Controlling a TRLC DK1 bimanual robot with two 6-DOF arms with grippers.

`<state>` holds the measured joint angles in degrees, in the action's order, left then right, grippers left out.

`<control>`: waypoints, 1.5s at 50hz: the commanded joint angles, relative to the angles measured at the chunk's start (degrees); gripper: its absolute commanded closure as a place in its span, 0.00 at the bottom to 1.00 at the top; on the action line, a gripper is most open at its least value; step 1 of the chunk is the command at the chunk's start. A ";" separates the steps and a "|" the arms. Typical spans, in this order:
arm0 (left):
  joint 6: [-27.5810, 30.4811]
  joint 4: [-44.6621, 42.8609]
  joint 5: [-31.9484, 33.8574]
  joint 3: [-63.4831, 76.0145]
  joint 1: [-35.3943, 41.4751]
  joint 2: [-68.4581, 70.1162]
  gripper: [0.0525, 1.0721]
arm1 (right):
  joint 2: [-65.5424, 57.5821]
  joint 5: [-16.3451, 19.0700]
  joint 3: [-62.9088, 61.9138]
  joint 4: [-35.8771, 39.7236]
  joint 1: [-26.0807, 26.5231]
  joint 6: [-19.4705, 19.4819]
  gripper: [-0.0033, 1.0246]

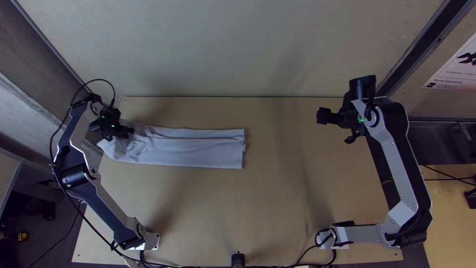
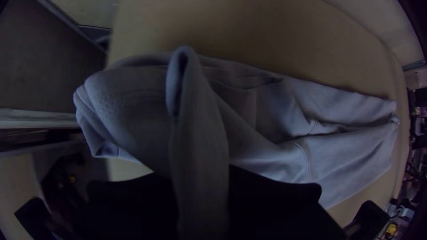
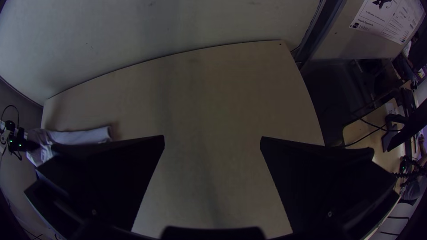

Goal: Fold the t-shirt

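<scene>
Nearest the left wrist camera, your left gripper (image 1: 124,133) pinches a raised fold of the pale grey cloth t-shirt (image 1: 198,151) at its bunched end. The rest lies in a narrow strip across your light wooden table (image 1: 267,203), well apart from your right gripper (image 1: 341,119), its fingers spread wide.

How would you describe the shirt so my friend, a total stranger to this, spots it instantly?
Find the light wooden table, then its left half in the top view. The t-shirt is the long, pale strip there, one end bunched in the left gripper. It is soft and creased, unlike the jointed left arm.
</scene>
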<state>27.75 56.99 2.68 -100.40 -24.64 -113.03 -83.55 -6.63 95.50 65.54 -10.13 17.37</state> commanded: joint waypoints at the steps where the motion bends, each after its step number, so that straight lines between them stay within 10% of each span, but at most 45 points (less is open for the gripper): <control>1: 5.12 1.10 -4.00 -4.81 -1.90 -1.05 0.97 | 1.19 0.22 -1.90 -0.76 -0.42 1.00 0.04; 32: 5.65 2.16 -31.42 -0.41 19.90 16.27 0.97 | 2.07 0.13 -4.01 -1.91 0.73 1.36 0.04; 75: -25.29 20.62 -40.73 -5.33 53.30 3.26 0.97 | 4.53 0.13 -8.67 -2.52 3.28 1.44 0.04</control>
<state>6.00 75.83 -36.73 -102.63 26.94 -107.57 -80.84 -6.63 89.10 63.40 -7.31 17.98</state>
